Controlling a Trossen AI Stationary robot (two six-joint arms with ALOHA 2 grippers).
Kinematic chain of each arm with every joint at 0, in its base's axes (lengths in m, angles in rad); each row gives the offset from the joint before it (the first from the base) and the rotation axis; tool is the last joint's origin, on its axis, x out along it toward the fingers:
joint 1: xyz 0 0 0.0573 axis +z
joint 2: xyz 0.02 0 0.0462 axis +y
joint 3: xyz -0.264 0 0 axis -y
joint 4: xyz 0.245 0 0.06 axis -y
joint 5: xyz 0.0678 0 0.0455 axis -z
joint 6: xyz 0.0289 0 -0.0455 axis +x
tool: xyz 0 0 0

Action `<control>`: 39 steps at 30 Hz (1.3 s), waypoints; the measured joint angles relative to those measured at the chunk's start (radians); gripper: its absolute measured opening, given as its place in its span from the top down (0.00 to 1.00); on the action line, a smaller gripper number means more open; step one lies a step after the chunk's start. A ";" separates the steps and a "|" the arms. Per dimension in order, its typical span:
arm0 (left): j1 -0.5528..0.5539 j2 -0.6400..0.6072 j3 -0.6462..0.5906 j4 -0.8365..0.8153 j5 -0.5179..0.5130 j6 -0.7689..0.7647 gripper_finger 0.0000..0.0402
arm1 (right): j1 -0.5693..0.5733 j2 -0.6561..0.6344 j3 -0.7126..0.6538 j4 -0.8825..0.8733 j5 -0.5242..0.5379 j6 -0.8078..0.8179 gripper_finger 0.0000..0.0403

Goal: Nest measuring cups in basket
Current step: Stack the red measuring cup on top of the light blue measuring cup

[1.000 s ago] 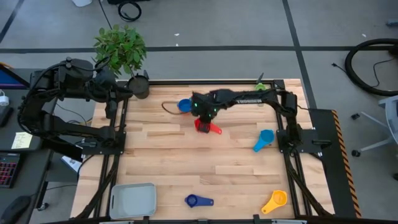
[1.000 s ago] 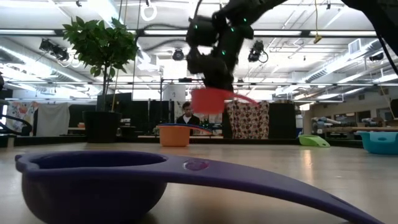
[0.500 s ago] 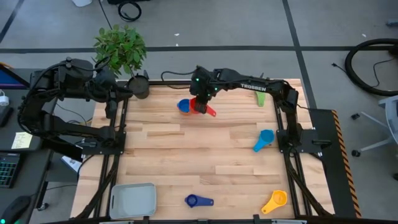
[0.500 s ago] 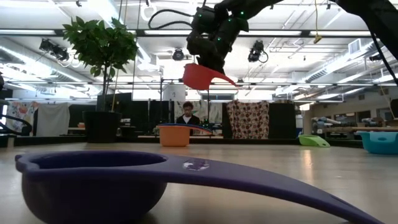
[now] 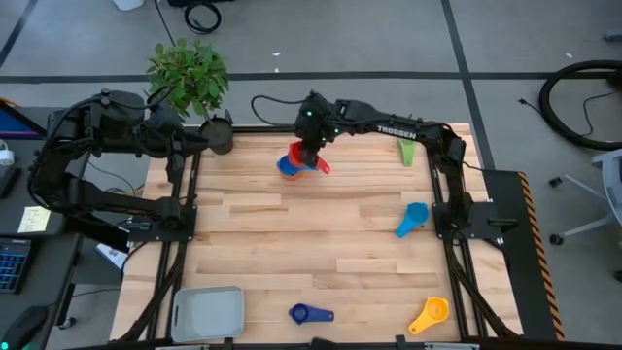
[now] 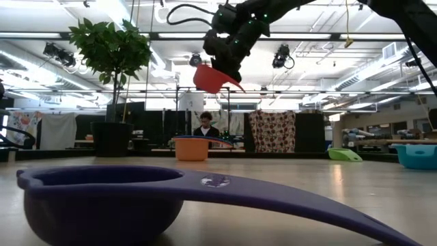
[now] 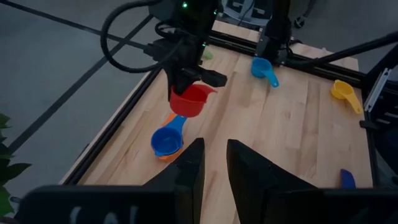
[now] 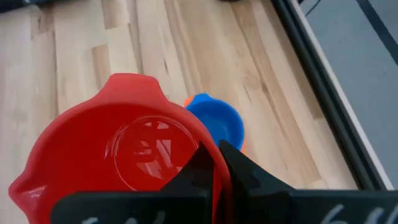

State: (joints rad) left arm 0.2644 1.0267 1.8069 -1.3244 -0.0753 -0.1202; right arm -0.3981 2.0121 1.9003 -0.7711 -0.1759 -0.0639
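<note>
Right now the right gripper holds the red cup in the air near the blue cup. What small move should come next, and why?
Probably lower the red cup straight down. The right gripper holds it by the rim, well above the table, and the blue cup, which sits in the orange cup, lies almost under it. A slight shift to centre it first may help. The left gripper waits at the far corner.

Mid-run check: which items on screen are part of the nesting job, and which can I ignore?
Job items: red cup held by the right gripper; blue cup nested in orange; green cup; light blue cup; dark blue cup; yellow cup; basket.

Ignore: potted plant.
</note>
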 joint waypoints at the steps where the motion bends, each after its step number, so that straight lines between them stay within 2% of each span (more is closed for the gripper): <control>1: 0.000 0.000 0.000 0.001 -0.001 -0.002 0.82 | -0.003 0.000 0.000 0.008 -0.002 0.000 0.97; 11: 0.000 0.001 0.000 0.033 -0.003 -0.033 0.82 | -0.033 0.008 0.000 0.079 -0.013 -0.026 0.97; 21: 0.000 0.001 0.000 0.032 -0.010 -0.060 0.82 | -0.023 0.174 0.026 0.097 -0.036 -0.038 0.97; 30: 0.000 0.001 0.000 0.031 -0.010 -0.080 0.82 | 0.001 0.351 0.235 0.000 0.007 -0.074 0.97; 36: 0.000 0.001 0.000 0.031 -0.010 -0.079 0.82 | 0.008 0.447 0.438 -0.206 0.037 -0.127 0.97; 39: 0.000 0.001 0.000 0.031 -0.010 -0.078 0.82 | 0.009 0.437 0.441 -0.201 0.041 -0.141 0.97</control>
State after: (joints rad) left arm 0.2646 1.0274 1.8071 -1.2934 -0.0856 -0.1986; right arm -0.3893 2.4491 2.3413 -0.9724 -0.1349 -0.2045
